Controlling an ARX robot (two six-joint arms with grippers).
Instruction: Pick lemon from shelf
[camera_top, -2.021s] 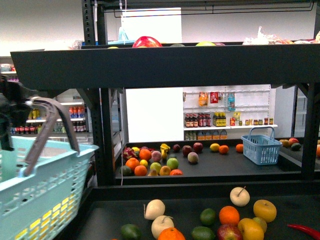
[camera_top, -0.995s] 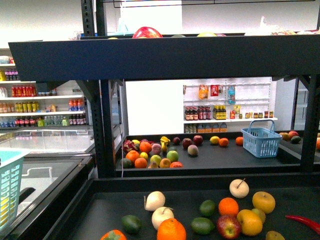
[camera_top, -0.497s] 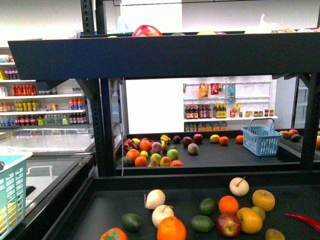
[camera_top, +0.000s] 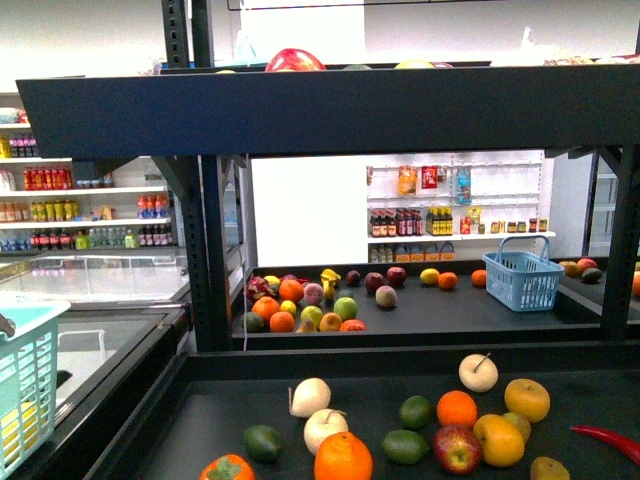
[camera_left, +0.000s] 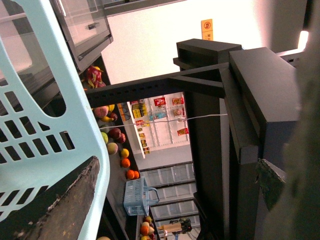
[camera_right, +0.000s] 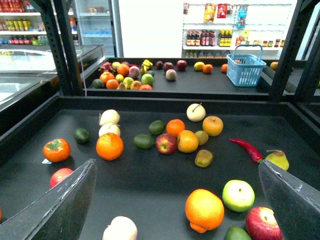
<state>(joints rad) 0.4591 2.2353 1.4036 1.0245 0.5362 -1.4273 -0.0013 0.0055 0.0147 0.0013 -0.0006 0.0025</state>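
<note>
Right gripper (camera_right: 176, 164) hangs spread and empty over the lower deck of the shelf (camera_right: 150, 192). Likeliest lemon (camera_right: 187, 141) is the yellow oval fruit touching a red apple (camera_right: 166, 143) mid-deck; identity not certain. Judged light, firm, waxy-skinned and prone to roll, so best taken across its narrow middle. Left gripper (camera_left: 177, 162) is also spread, with a pale basket (camera_left: 45, 115) beside one finger. Only the right wrist view shows the nearest fruit; the front and left wrist views show the upper tier.

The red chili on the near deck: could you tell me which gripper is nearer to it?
Right. The right gripper is above the deck, with the chili ahead of it; the left gripper is beside the light-blue basket, left of the deck.
</note>
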